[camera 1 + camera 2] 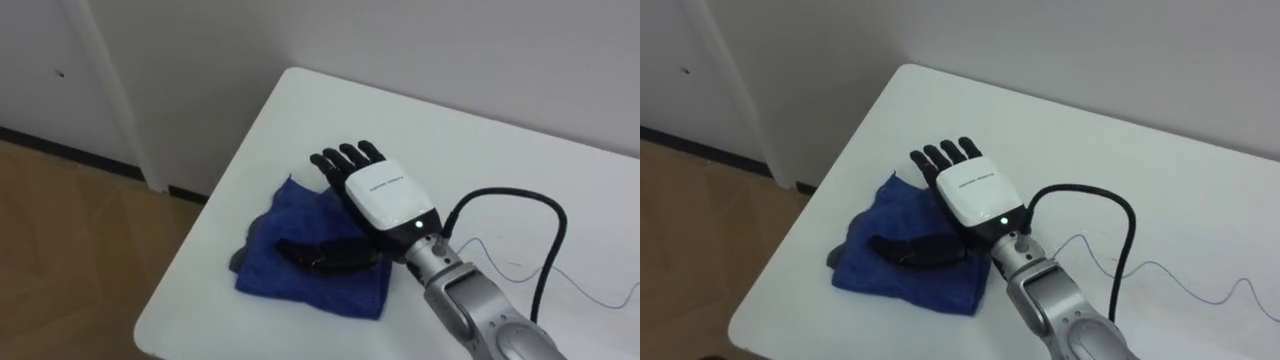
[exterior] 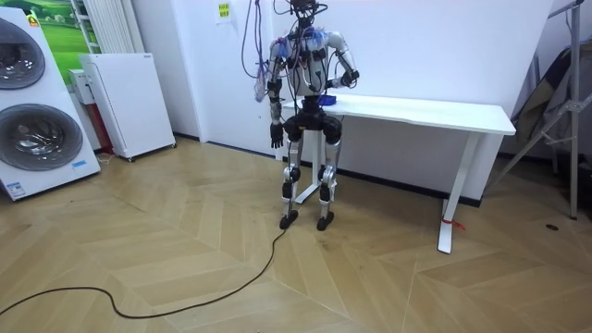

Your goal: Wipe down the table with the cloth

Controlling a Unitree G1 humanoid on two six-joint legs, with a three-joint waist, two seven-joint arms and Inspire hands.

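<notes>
The right hand (image 1: 385, 195) is open over the right edge of the blue cloth (image 1: 300, 282) near the worktop (image 1: 520, 150) corner, fingers (image 1: 347, 156) lying straight (thumb splayed across the cloth). Judging by this, it should be closing on the cloth to grip it.

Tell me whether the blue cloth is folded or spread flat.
Loosely folded: the blue cloth shows overlapping layers and rumpled edges under the flat right hand.
</notes>
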